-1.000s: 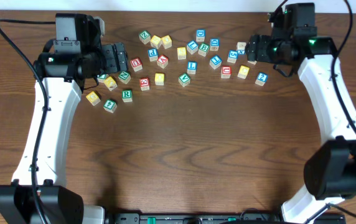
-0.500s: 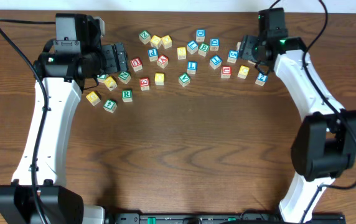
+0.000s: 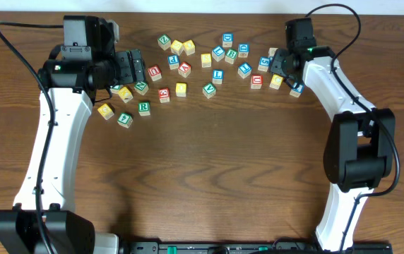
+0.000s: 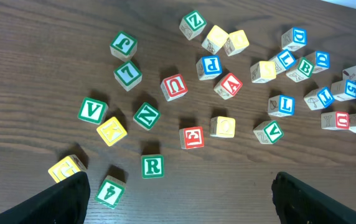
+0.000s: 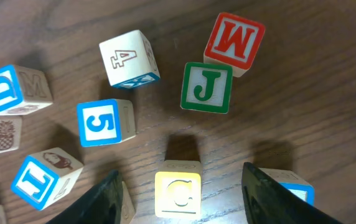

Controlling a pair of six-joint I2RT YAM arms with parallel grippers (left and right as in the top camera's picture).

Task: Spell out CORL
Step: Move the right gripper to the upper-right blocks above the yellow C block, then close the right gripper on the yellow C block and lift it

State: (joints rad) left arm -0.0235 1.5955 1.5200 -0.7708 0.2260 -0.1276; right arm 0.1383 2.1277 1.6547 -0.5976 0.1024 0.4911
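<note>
Right now your yellow C block (image 5: 178, 194) sits flat on the table (image 3: 202, 176) at the right end of the scatter. Its letter faces up and reads upright in the right wrist view, gap toward the right. As a cube it has no long axis, and its edges run nearly square to the frame. You have one C there, with one green J block (image 5: 206, 87), one red M block (image 5: 234, 42) and one blue 5 block (image 5: 103, 122) beyond it. It lies between the spread fingers of the right gripper (image 5: 181, 174), nearer the finger at the view's left, touching neither as far as I can tell. The left gripper (image 4: 179, 180) hangs spread wide too, one green R block (image 4: 152, 166) just ahead of its fingers, with a green L block (image 4: 127, 73) and a blue L block (image 4: 285, 104) farther out.
</note>
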